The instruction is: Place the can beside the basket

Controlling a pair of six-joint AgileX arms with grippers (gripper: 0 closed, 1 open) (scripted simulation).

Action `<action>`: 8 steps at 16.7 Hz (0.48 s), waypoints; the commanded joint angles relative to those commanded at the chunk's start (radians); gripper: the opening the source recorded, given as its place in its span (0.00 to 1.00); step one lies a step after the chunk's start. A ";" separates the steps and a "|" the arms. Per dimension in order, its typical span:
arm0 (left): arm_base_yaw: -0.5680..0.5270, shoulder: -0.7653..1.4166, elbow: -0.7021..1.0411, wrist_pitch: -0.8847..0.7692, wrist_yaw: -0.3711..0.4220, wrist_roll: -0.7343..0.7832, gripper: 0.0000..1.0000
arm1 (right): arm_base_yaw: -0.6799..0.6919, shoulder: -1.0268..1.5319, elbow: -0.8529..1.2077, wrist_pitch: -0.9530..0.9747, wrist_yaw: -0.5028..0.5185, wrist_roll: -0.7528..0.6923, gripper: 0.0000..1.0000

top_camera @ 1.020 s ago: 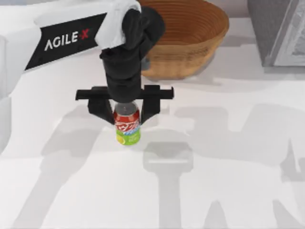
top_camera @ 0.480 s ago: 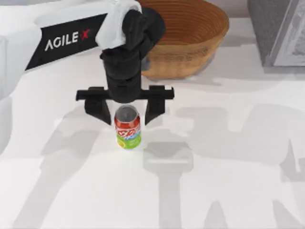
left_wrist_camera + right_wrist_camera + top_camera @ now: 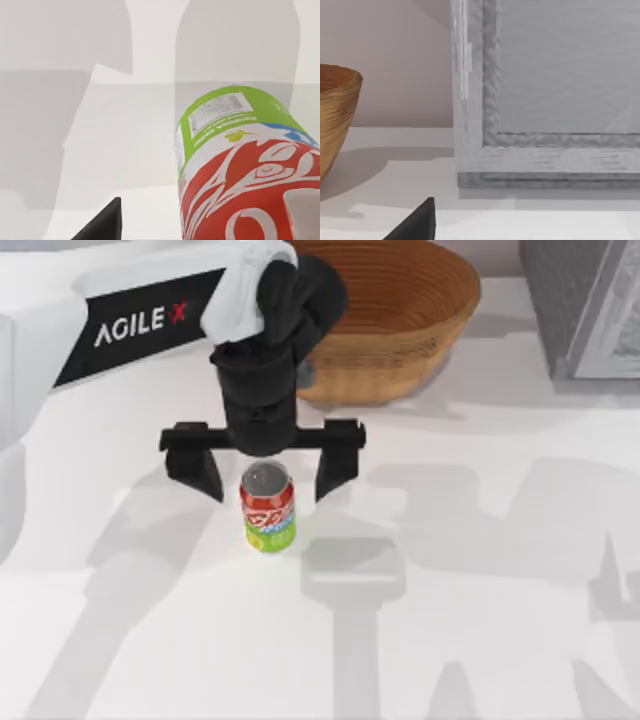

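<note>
The can (image 3: 268,510) is standing upright on the white tabletop (image 3: 480,640), near the middle and a little toward the left side in the top view. Its silver top is facing up, with the red band below it, then the blue-white strip and the green base. In the left wrist view the can (image 3: 240,170) is looming close, its green base pointing away from the camera and its red script nearest the lens.

Just above the can, the left end effector (image 3: 268,476) is hanging with its 2 fingers (image 3: 206,472) spread wide, 1 on each side of the can and both clear of it, so it is gripping nothing. A dark fingertip (image 3: 102,222) is showing in the left wrist view, apart from the can. The left arm, marked AgileX, is reaching in from the tabletop's left.

Farther back, the basket (image 3: 400,320) is sitting at the far edge of the tabletop, behind the left arm's wrist and well apart from the can. In the right wrist view the basket (image 3: 335,115) is standing beside a grey framed panel (image 3: 550,100), which is also rising at the far right in the top view; a dark fingertip (image 3: 415,225) of the right end effector is showing there, and I cannot tell how far that end effector is open.
</note>
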 joint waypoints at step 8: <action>0.001 -0.016 0.109 -0.126 0.000 -0.002 1.00 | 0.000 0.000 0.000 0.000 0.000 0.000 1.00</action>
